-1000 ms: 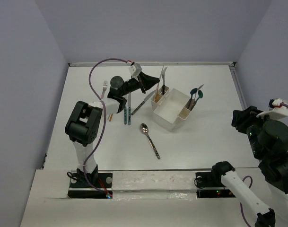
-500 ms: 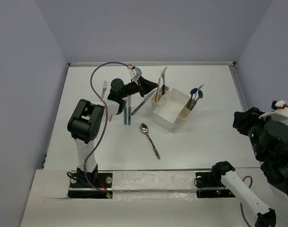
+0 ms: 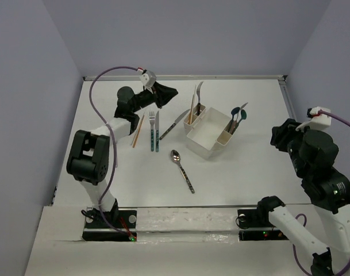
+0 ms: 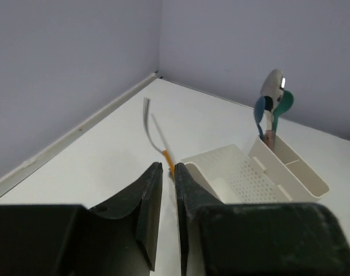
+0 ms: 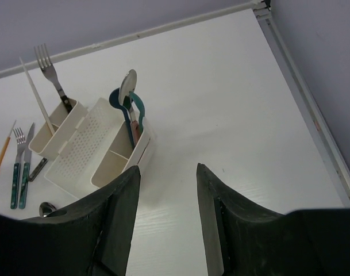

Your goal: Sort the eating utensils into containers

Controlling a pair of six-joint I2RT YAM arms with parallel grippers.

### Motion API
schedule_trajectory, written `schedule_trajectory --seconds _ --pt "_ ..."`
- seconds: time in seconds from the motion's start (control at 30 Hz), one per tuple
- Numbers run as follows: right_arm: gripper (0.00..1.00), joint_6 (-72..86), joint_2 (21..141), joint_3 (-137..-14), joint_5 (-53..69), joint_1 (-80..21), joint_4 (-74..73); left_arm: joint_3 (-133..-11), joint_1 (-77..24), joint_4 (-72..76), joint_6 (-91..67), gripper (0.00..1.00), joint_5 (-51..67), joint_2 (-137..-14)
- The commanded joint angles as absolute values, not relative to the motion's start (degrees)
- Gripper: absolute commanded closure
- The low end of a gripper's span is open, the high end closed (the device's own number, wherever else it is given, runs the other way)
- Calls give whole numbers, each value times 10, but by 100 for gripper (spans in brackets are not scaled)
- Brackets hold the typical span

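Observation:
The white caddy [image 3: 211, 133] stands mid-table. Its left end slot holds a fork [image 3: 199, 92] and a white chopstick [image 3: 193, 102]; its right end slot holds spoons [image 3: 238, 114], one of them teal. On the table to its left lie an orange chopstick [image 3: 137, 131], a teal fork [image 3: 152, 131], a teal knife [image 3: 157, 133] and a dark knife [image 3: 173, 125]. A patterned spoon [image 3: 182, 171] lies in front. My left gripper [image 3: 175, 92] hangs raised at the back left, jaws almost together and empty [image 4: 168, 167]. My right gripper [image 3: 280, 137] is open and empty [image 5: 166, 169], right of the caddy [image 5: 77, 150].
A raised rim [image 3: 186, 77] runs along the table's back edge and another along its right edge [image 5: 304, 98]. Grey walls close in on three sides. Bare white table lies between the caddy and the right rim [image 5: 220, 103].
My left gripper has pulled back to the left, away from the caddy's left slot, uncovering the utensils on the table. The right arm has shifted a little up and left.

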State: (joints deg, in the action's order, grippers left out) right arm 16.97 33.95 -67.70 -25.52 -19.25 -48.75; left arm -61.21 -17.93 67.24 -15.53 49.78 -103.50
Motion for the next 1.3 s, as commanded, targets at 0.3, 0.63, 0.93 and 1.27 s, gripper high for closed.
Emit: schedule_trajectory --seconds 0.3,0.63,0.93,1.27 --pt "49 105 440 -617 -146 -198 -286 -672 -100 -62 229 68 123 -919" --pt "48 84 428 -568 -118 -198 -256 -722 -96 -186 179 68 149 -1022" --pt "47 82 401 -548 -127 -198 -254 -730 -90 -178 185 71 132 -1063" --pt "47 83 415 -540 -123 -198 -250 -725 -78 -178 196 71 120 -1075"
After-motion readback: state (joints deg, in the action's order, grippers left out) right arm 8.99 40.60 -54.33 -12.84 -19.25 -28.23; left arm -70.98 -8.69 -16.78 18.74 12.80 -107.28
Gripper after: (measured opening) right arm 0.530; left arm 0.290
